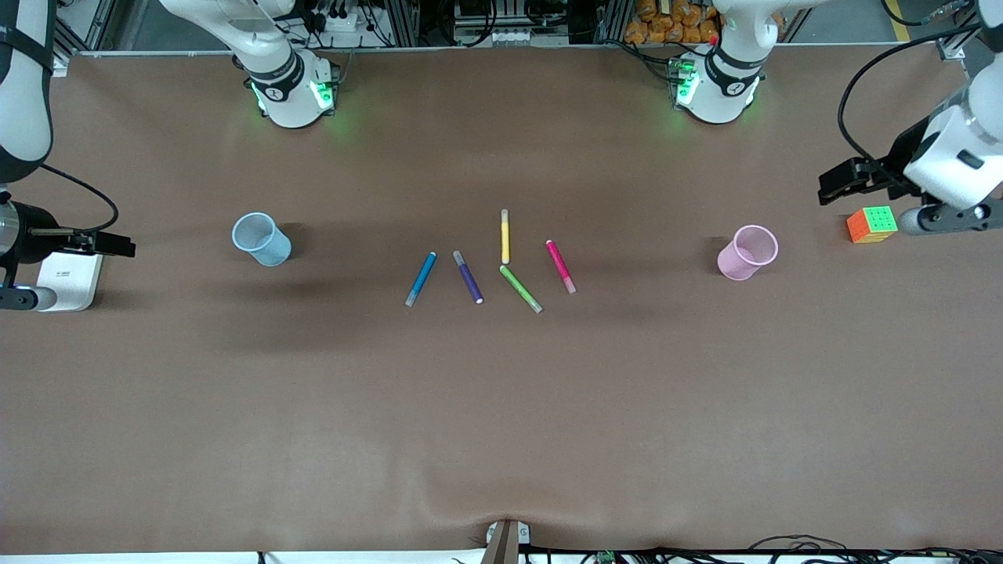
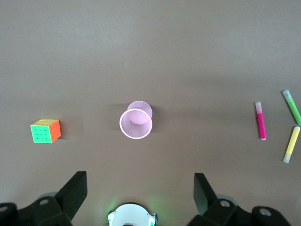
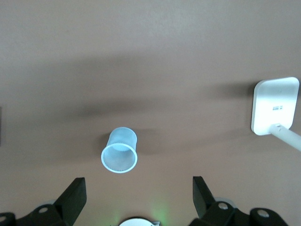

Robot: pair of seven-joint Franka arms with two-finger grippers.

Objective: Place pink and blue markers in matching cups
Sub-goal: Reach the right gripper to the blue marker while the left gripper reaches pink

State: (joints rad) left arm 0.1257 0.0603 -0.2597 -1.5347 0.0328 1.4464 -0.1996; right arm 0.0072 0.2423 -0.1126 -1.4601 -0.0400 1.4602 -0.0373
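The blue marker (image 1: 421,279) and the pink marker (image 1: 560,266) lie flat in a loose fan of markers at mid-table. The light blue cup (image 1: 262,239) (image 3: 120,151) stands upright toward the right arm's end. The pale pink cup (image 1: 748,252) (image 2: 136,123) stands upright toward the left arm's end, and the pink marker (image 2: 260,120) also shows in the left wrist view. My left gripper (image 1: 832,184) (image 2: 139,188) hangs open and empty high over the table's end by the pink cup. My right gripper (image 1: 117,244) (image 3: 138,190) hangs open and empty over the end by the blue cup.
A dark purple marker (image 1: 468,276), a yellow marker (image 1: 505,236) and a green marker (image 1: 521,289) lie between the two task markers. A colourful puzzle cube (image 1: 871,224) sits beside the pink cup. A white flat box (image 1: 69,280) lies at the right arm's end.
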